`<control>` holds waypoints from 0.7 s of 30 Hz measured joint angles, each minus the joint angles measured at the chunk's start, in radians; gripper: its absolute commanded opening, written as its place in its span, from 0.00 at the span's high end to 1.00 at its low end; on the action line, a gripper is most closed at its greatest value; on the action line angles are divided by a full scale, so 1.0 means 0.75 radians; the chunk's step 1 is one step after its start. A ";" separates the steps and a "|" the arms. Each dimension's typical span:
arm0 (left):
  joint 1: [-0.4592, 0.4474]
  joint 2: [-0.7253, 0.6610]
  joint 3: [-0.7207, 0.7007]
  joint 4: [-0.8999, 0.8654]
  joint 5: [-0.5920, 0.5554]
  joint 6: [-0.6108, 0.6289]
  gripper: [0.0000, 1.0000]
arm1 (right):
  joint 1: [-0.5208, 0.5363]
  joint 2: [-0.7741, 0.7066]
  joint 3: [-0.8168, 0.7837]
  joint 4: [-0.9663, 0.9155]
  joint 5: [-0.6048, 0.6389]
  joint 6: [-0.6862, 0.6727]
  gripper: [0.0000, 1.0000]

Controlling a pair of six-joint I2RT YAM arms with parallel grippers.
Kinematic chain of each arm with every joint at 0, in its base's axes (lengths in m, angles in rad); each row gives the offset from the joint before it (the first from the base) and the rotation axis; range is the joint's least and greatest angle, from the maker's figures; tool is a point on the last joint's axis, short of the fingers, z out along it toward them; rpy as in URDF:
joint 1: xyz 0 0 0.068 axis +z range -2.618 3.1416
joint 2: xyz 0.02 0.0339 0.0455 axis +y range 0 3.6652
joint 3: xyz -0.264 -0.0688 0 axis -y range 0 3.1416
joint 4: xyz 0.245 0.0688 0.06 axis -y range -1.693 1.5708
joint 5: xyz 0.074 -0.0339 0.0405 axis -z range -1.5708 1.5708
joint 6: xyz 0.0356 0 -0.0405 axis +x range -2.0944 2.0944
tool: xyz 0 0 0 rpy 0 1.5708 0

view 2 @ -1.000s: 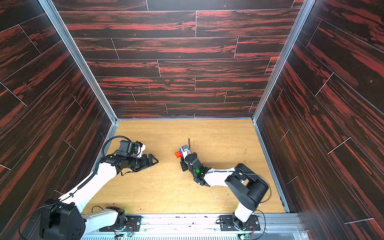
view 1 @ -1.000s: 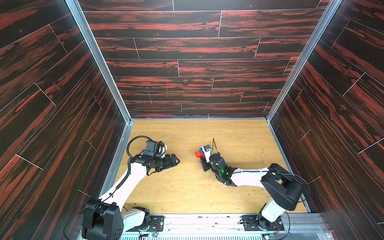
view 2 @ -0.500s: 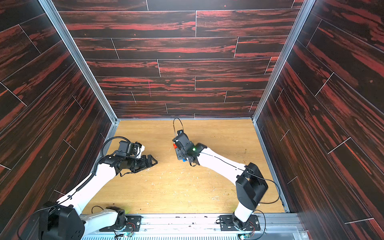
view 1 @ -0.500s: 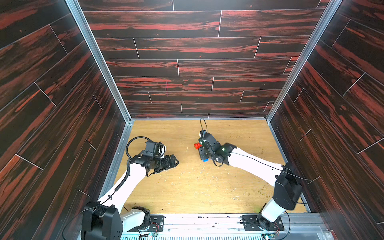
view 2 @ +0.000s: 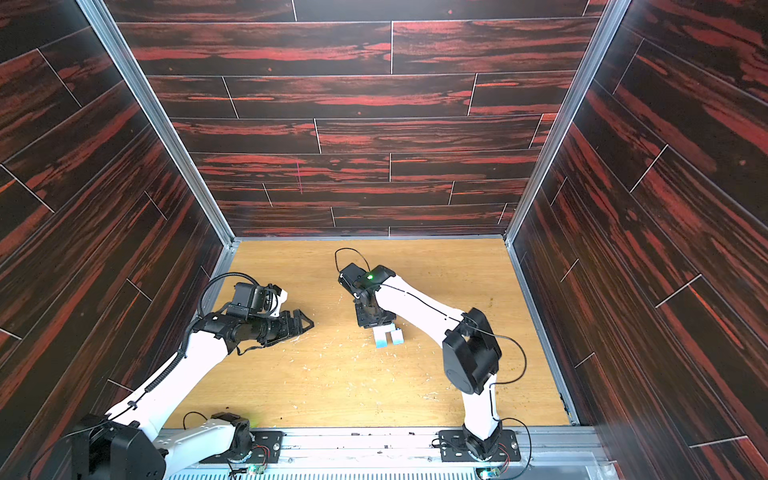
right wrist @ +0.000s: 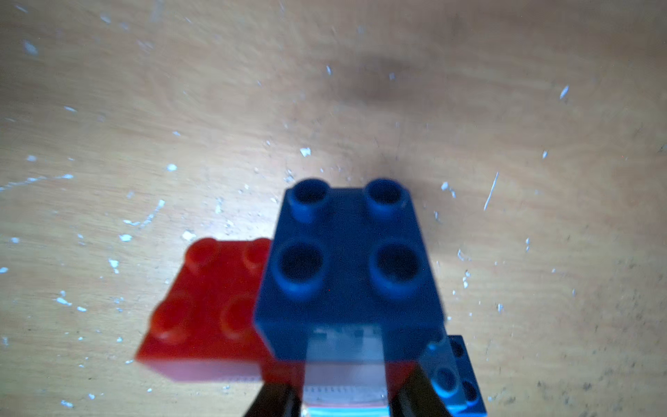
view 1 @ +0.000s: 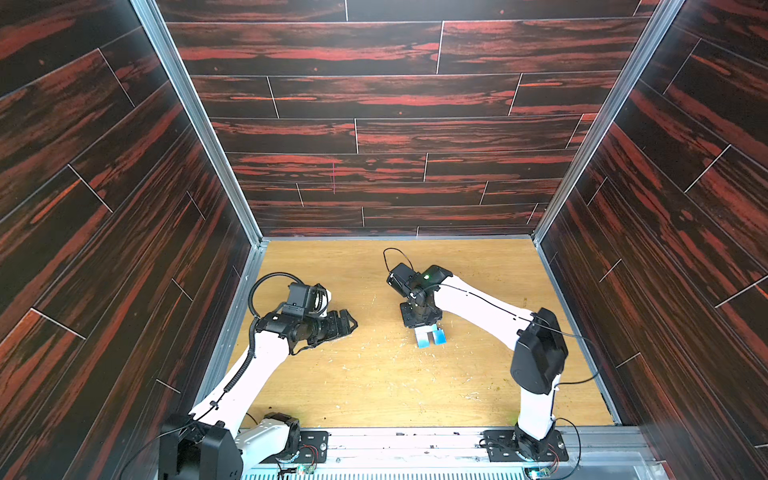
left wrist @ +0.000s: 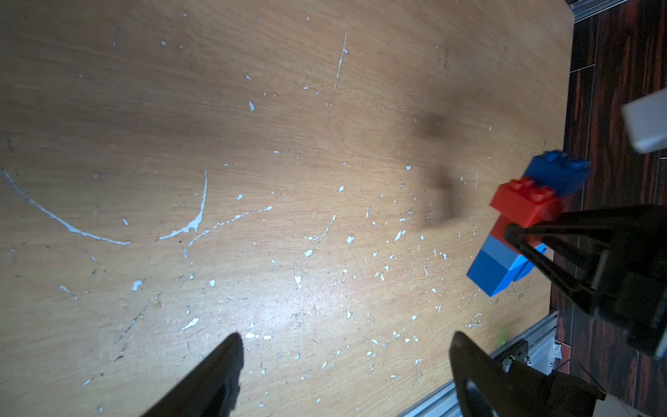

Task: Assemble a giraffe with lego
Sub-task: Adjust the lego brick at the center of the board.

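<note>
Your pale, scratched wooden tabletop [view 1: 374, 386] lies beneath both arms. Your left gripper [view 1: 347, 325] hangs with jaws spread wide, empty, and the figure is well off to its side. Your right gripper [view 1: 420, 323] is clamped around the middle of the small plastic-brick giraffe [left wrist: 523, 231] — blue legs, red neck, dark blue top.

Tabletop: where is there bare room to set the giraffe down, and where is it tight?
Bare: the wide patch of tabletop between the left arm and right arm, toward the front rail, and the strip along the back wall. Tighter: the middle band, where the open left gripper faces the right gripper, shut on the giraffe.
</note>
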 measured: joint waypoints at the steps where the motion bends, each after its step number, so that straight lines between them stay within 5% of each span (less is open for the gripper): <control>1: 0.000 -0.005 -0.001 -0.001 0.001 -0.001 0.10 | -0.012 0.010 0.000 -0.017 -0.024 0.011 0.83; 21: -0.009 -0.030 -0.026 0.001 0.033 -0.006 0.10 | -0.201 0.282 0.119 -0.101 -0.303 0.016 0.90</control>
